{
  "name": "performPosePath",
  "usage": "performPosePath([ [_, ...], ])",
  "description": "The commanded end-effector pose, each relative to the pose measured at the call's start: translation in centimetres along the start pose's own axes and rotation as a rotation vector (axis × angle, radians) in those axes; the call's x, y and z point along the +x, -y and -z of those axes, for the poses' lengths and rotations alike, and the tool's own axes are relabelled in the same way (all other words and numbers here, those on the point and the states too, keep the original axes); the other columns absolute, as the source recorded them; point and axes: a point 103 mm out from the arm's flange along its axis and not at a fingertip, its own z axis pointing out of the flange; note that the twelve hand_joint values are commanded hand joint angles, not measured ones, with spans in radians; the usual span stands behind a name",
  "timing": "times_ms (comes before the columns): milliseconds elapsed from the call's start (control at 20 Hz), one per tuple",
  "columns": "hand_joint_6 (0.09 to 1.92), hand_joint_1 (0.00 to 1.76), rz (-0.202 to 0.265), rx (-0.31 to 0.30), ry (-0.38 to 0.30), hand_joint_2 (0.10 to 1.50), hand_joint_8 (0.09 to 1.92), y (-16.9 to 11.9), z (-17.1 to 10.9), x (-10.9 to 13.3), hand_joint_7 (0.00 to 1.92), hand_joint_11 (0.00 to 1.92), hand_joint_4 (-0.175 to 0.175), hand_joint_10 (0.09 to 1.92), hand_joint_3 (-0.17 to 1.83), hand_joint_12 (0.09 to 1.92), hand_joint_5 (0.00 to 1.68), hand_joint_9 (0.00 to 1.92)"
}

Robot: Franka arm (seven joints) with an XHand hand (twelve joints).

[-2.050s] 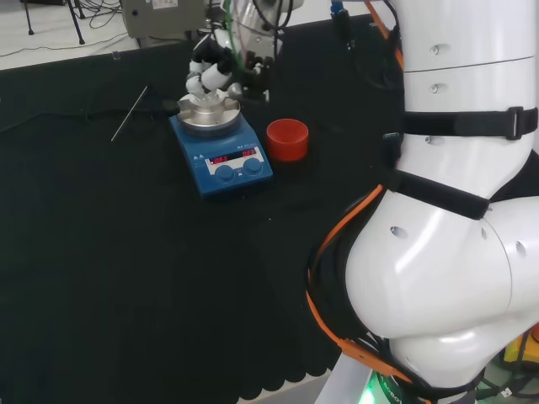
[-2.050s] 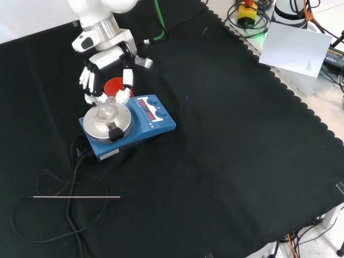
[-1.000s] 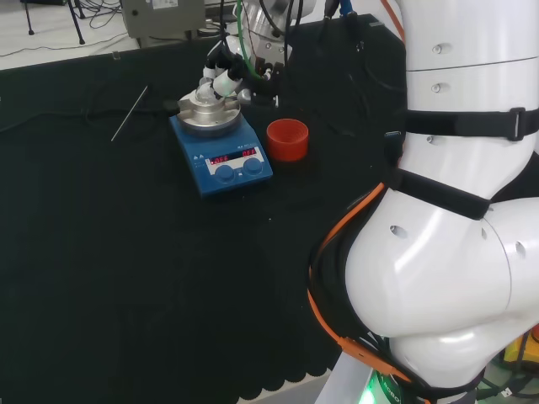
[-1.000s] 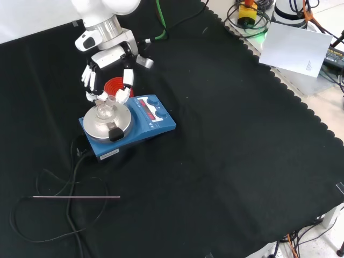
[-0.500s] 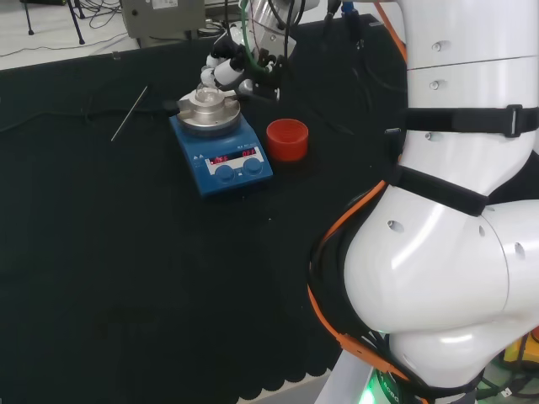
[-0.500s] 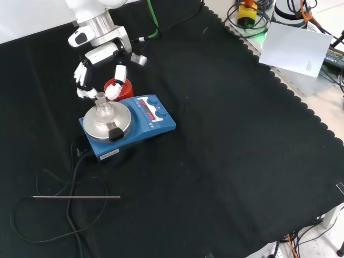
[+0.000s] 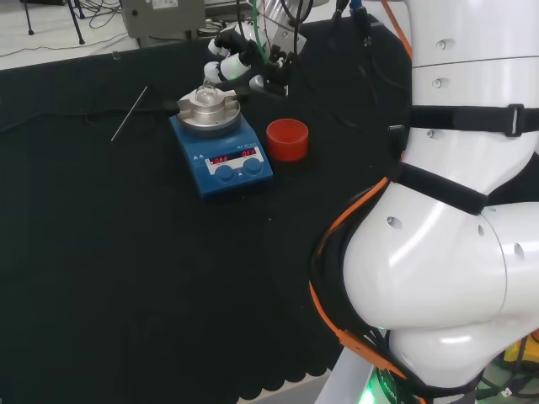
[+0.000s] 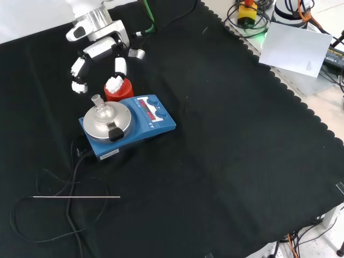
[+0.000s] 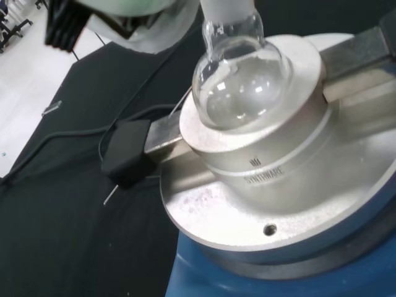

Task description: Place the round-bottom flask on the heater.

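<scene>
With the round-bottom flask (image 8: 102, 111) seated neck-up in the metal block on top of the heater (image 8: 127, 125), the placing step looks done and what is in hand is the retreat. In the wrist view the clear bulb (image 9: 241, 86) sits in the round recess of the silver block, upright as far as I can judge, and seemingly empty. The hand (image 8: 97, 60) hangs above and behind the heater in the front view, its fingers spread and only slightly bent, holding nothing; there is clear space between the fingertips (image 8: 79, 86) and the flask's neck. In the head view the hand (image 7: 234, 57) is just up and to the right of the flask (image 7: 206, 91).

A red cup-shaped stand (image 8: 118, 89) sits just beside the heater, under one of the fingers in the front view; in the head view it (image 7: 287, 139) is to the right of the blue base. A thin rod (image 8: 75, 197) and a black cable (image 8: 75, 166) lie on the cloth well apart from the hand.

The next move, by my reading, calls only for lifting the hand away from the heater without brushing the neck or the red stand, since a nudge to the glass could tip it out of the recess.
</scene>
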Motion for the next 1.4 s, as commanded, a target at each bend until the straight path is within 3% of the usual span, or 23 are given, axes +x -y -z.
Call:
performPosePath([
  [50, 0.33, 0.85, -0.051, -0.019, 0.023, 0.57, 0.71, 1.7, 0.7, 0.3, 0.47, 0.4, -0.041, 0.67, 0.69, 1.3, 0.36, 0.67],
  [450, 0.29, 0.84, -0.024, -0.042, 0.023, 0.58, 0.71, 4.0, 3.0, 1.0, 0.47, 0.4, -0.04, 0.67, 0.67, 1.3, 0.37, 0.67],
  [500, 0.28, 0.83, -0.017, -0.024, 0.057, 0.58, 0.71, 3.6, 1.9, 2.2, 0.47, 0.4, -0.04, 0.67, 0.67, 1.3, 0.37, 0.67],
  [700, 0.27, 0.83, -0.037, -0.055, 0.049, 0.59, 0.71, 4.2, 2.1, 2.6, 0.47, 0.39, -0.039, 0.67, 0.67, 1.3, 0.38, 0.67],
  [950, 0.27, 0.83, -0.022, -0.057, 0.037, 0.59, 0.7, 8.4, 4.5, 1.5, 0.47, 0.39, -0.037, 0.67, 0.67, 1.3, 0.39, 0.67],
  [1050, 0.26, 0.83, -0.025, -0.024, 0.086, 0.59, 0.7, 7.9, 3.1, 3.1, 0.47, 0.39, -0.037, 0.67, 0.67, 1.3, 0.39, 0.67],
  [1250, 0.26, 0.83, -0.023, -0.074, 0.062, 0.59, 0.7, 9.8, 3.7, 2.6, 0.47, 0.39, -0.037, 0.67, 0.66, 1.3, 0.39, 0.67],
  [1300, 0.25, 0.83, -0.047, -0.064, 0.098, 0.59, 0.7, 9.8, 3.1, 3.4, 0.47, 0.39, -0.037, 0.67, 0.66, 1.3, 0.39, 0.67],
  [1400, 0.25, 0.83, -0.052, -0.071, 0.093, 0.59, 0.7, 10.2, 3.0, 3.8, 0.47, 0.39, -0.037, 0.67, 0.66, 1.3, 0.39, 0.67],
])
